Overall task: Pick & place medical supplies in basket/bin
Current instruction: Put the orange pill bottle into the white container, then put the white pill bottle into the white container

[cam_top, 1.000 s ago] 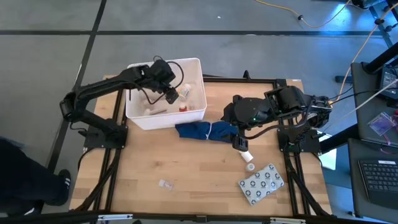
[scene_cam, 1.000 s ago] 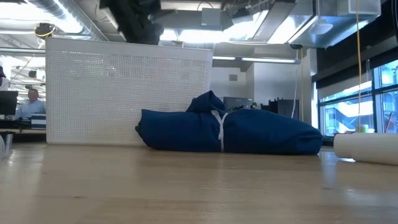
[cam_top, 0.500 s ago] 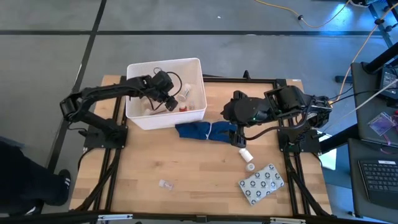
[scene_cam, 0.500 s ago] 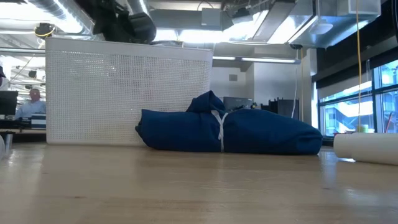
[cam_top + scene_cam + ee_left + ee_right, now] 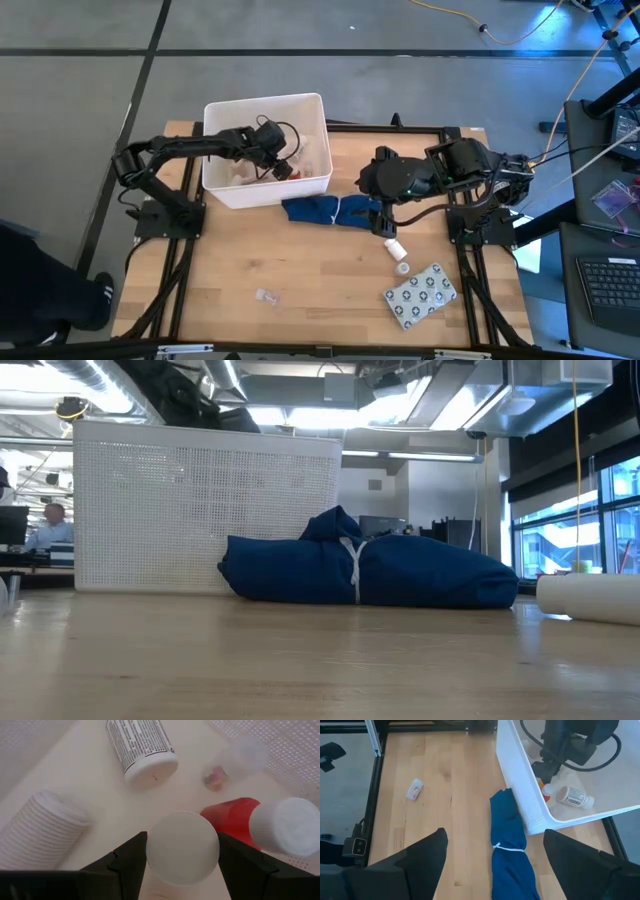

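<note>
My left gripper is down inside the white tub, shut on a white cylinder that I see end-on. On the tub floor lie a gauze roll, a white labelled bottle, an orange pill bottle with a white cap and a clear vial. My right gripper is open and empty above the dark blue cloth. On the table lie a white roll, a small white vial, the dotted blister pack and a clear vial. My left gripper pinches the white cylinder's round sides between its two fingers, from above, pointing down into the tub. The cylinder's flat round end faces the camera. Whether its lower end rests on the tub floor is hidden.
The blue cloth lies against the tub's near wall. The table's near left part is bare wood around the clear vial. Black frame rails run along the table's edges.
My left gripper has gone down into the tub with the white cylinder, its arm sinking lower over the tub's left rim. The cylinder stays between the fingers.
</note>
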### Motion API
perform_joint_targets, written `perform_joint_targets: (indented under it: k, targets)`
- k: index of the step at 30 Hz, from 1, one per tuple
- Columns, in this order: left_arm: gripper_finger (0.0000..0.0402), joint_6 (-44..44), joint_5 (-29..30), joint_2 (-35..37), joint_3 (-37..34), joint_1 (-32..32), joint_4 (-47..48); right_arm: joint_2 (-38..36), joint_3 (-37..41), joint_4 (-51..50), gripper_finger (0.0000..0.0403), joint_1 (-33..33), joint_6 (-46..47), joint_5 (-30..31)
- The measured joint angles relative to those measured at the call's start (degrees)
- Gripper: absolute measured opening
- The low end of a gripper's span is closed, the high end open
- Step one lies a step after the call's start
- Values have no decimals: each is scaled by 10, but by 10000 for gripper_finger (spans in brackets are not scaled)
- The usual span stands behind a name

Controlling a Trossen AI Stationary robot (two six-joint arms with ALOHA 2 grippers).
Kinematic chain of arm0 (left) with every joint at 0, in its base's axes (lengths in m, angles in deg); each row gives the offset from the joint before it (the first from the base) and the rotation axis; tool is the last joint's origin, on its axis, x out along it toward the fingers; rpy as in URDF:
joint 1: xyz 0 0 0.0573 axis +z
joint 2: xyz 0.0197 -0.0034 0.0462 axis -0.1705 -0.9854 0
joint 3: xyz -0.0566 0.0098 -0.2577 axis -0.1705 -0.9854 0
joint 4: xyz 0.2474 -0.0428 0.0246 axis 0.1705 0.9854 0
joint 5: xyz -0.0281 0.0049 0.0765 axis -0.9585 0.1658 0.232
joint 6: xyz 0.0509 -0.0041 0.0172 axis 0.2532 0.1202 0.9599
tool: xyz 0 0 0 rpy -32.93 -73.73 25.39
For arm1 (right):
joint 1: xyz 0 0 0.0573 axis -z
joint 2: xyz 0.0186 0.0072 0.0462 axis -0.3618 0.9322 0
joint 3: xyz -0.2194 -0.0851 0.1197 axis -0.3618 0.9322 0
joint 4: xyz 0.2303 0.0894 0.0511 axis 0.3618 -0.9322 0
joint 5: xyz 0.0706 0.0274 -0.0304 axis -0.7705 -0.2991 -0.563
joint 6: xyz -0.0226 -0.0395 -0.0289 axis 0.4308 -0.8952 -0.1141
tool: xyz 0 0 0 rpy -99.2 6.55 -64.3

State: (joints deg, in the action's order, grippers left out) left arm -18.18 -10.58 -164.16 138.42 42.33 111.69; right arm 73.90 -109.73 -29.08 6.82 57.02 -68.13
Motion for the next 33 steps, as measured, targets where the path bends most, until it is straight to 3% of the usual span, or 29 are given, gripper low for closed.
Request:
perform_joint_targets:
  k: [9,17,27,33]
  targets:
    - [236,2,-2,-2,0,0,-4,0,0,-26,327,0,1,0]
    - [233,2,-11,-2,25,0,6,0,0,-25,327,0,1,0]
    - [227,39,-20,0,135,0,102,17,13,-63,327,-2,89,17]
    - [221,69,-20,39,219,-2,139,0,89,-72,326,-1,141,-10]
